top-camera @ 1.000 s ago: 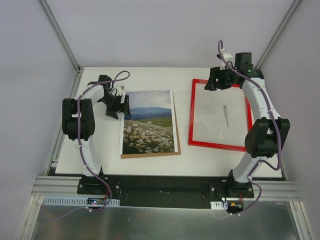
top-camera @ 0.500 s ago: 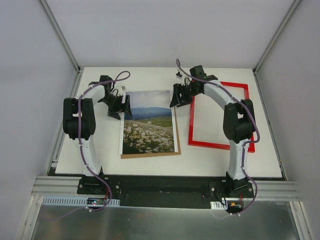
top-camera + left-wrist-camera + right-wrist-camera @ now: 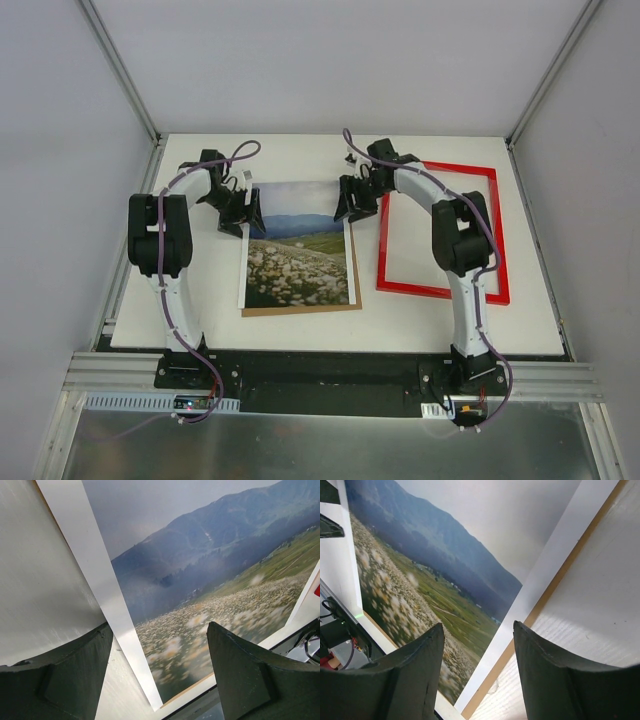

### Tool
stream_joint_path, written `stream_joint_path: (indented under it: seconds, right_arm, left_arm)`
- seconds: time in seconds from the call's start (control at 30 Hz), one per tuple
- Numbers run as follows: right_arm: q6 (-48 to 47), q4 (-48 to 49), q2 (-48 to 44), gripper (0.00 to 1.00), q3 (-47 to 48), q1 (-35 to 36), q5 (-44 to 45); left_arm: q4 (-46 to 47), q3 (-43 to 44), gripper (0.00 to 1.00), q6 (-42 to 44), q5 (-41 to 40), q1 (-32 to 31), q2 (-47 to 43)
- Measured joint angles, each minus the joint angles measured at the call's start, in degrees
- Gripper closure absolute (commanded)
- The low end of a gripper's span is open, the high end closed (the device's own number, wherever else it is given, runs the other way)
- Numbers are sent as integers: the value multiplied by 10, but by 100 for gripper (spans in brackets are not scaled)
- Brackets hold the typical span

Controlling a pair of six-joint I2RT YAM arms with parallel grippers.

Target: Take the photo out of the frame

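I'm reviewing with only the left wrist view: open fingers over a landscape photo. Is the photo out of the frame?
Observer: Yes. The frame lies empty to the right of the photo, apart from it.
Operator: Where is the right gripper?
Observer: The right gripper hangs over the photo's far right corner, jaws open.
Operator: Which corner is mine at?
Observer: The left gripper is at the far left corner.

White table (image 3: 300,335), grey walls (image 3: 320,60) — alu. corner rails (image 3: 120,70)
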Motion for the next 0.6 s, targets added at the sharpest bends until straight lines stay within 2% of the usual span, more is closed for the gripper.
stream_joint_path:
  seconds: [0.6]
  right_arm:
    - [7,-16,36,41,15,4,-10]
  left_arm:
    - [2,16,26,0,18,0,-3]
